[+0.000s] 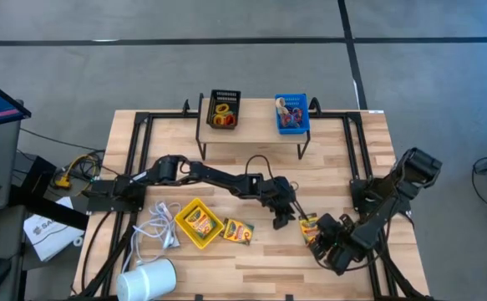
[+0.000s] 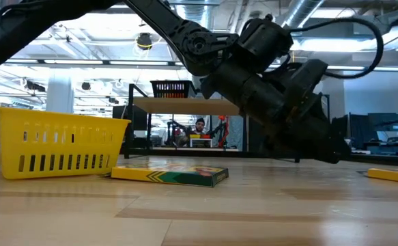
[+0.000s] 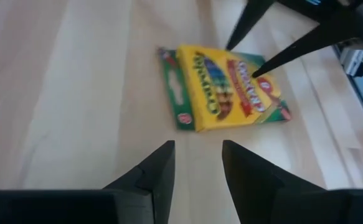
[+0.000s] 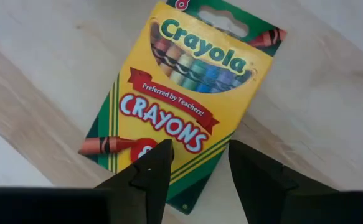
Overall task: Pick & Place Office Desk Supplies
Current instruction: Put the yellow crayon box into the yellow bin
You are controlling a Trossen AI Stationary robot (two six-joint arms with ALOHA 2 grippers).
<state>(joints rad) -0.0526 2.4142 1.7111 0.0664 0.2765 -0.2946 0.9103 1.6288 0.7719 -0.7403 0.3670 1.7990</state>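
Observation:
A yellow-and-green crayon box (image 1: 310,226) lies flat on the table right of centre; it also shows in the left wrist view (image 3: 225,87) and the right wrist view (image 4: 181,93). My right gripper (image 4: 197,165) is open and points steeply down over its near end. My left gripper (image 3: 197,165) is open, low over the table just left of this box, with bare wood between its fingers. A second crayon box (image 1: 239,230) lies flat beside the yellow bin (image 1: 197,221). A black bin (image 1: 224,109) and a blue bin (image 1: 291,113), each with coloured rings inside, stand on a raised shelf. My right gripper comes at the crayon box from above with its fingers spread. Its fingertips (image 3: 254,74) reach down to the box's printed face (image 4: 187,134). Whether they touch it I cannot tell. The box lies flat on the wood.
A white coiled cable (image 1: 164,224) and a white cylinder (image 1: 147,280) lie near the table's front left. The shelf (image 1: 251,134) stands on thin black legs at the far side. Bare wood lies between the shelf and the crayon boxes.

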